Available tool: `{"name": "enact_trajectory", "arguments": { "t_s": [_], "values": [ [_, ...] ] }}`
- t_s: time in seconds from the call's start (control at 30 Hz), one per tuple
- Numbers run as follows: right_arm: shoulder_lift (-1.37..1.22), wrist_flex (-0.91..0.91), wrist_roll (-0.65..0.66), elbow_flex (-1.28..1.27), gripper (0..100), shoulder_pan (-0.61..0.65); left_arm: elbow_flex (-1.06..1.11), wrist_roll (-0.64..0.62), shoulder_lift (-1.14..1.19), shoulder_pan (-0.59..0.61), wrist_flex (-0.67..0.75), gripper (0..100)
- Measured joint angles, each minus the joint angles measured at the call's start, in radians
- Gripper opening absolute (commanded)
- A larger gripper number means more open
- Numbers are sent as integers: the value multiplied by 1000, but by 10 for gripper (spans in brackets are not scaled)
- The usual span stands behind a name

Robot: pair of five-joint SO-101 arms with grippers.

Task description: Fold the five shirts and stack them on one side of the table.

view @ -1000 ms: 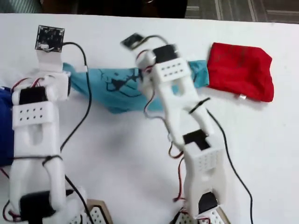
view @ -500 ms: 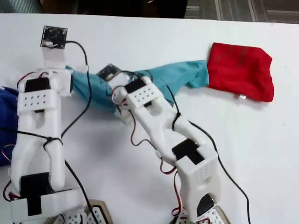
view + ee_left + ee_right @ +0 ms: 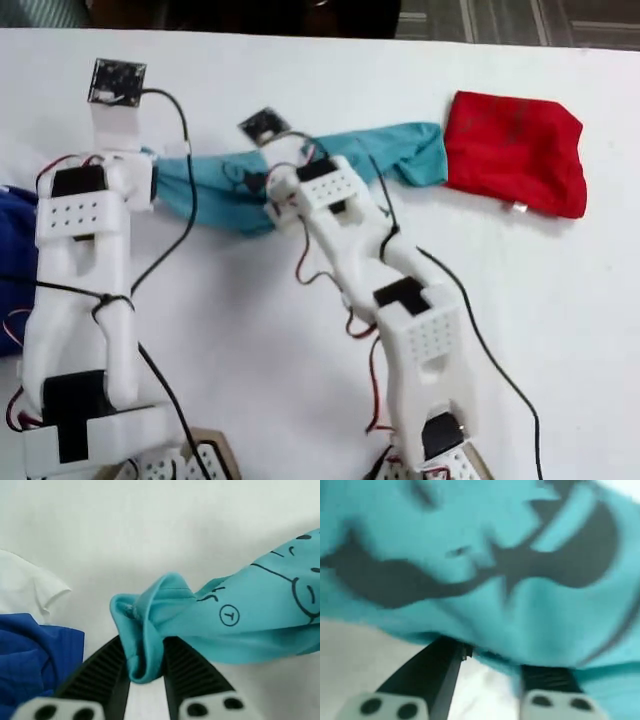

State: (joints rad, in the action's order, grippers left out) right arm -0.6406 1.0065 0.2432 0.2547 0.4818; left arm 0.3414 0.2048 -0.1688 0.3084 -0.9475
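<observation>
Shirt, teal, printed (image 3: 225, 185): unfolded, drawn out in a long band across the far part of the table (image 3: 560, 330). One end is bunched; the other touches the folded red shirt (image 3: 515, 150).

Risk, as judged: slip at the left gripper (image 3: 145, 652). It is clamped on no more than a rolled lip of hem, so a firm pull along the band could draw the cloth out of the jaws.

Risk, as judged: drag on the red shirt. The teal end lies against it, and a tug toward the left gripper could shift or open the one item that looks finished.

Risk, as judged: crooked fold at the right gripper (image 3: 495, 662). Its jaws stand apart with bare table between them and the teal hem across their tips, so closing there could catch a stray layer.

Risk, as judged: snag. A black cable (image 3: 187, 190) crosses the cloth close to the left gripper.

Position: the bunched end sits pinched between the left gripper's jaws, and the band runs away from it toward the right gripper. The printed middle lies just ahead of and over the right gripper's tips. Whether any cloth sits between those tips cannot be told.

Neighbours: blue shirt (image 3: 30, 650), crumpled, just beside the left gripper on the side away from the band. White cloth (image 3: 25, 587) touches the blue shirt's far edge.
</observation>
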Motion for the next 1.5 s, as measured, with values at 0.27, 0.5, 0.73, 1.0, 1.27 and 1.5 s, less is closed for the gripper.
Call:
{"name": "enact_trajectory", "arguments": {
  "t_s": [0.27, 0.5, 0.73, 1.0, 1.27, 1.5],
  "values": [
    [-23, 244, 0, 269, 19, -112, -104, 0, 2, -2, -158, 24],
    [89, 468, 0, 503, 19, -169, -416, 0, 2, -35, -466, 24],
    [296, 677, 8, 641, 19, -212, -735, 0, 2, -101, -755, 24],
    [577, 740, 114, 657, 19, -235, -936, 0, -21, -100, -822, 24],
    [873, 740, 150, 594, 19, -247, -939, 0, -273, -84, -822, 24],
    [1077, 740, 150, 141, 19, -244, -779, 8, -402, -80, -824, 24]
  ]
}}
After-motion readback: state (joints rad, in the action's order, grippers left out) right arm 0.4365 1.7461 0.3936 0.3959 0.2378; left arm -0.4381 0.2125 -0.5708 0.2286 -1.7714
